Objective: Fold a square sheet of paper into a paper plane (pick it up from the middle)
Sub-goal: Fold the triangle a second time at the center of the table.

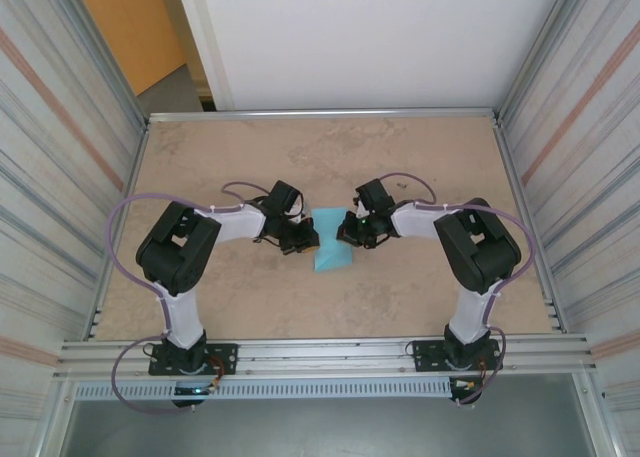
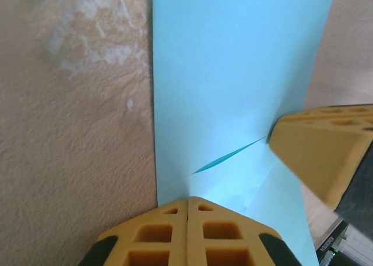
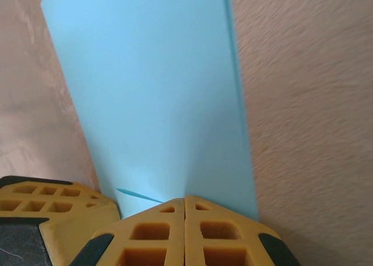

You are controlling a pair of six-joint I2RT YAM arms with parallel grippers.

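The light-blue square sheet of paper (image 1: 331, 241) lies folded over on the table between the two arms. In the left wrist view the sheet (image 2: 233, 74) is a doubled strip with a thin dark slit between its layers. My left gripper (image 2: 187, 199) is shut, and its tips pinch the sheet near its left edge. My right gripper (image 3: 185, 197) is shut on the sheet (image 3: 151, 91) at the opposite side, where a soft crease runs up from the tips. In the top view the left gripper (image 1: 308, 239) and right gripper (image 1: 350, 233) face each other across the paper.
The beige table (image 1: 330, 157) is walled by corrugated metal panels (image 1: 50, 177) on both sides, with a rail (image 1: 320, 355) along the near edge. The right gripper's yellow fingers (image 2: 320, 155) press in close at the right of the left wrist view.
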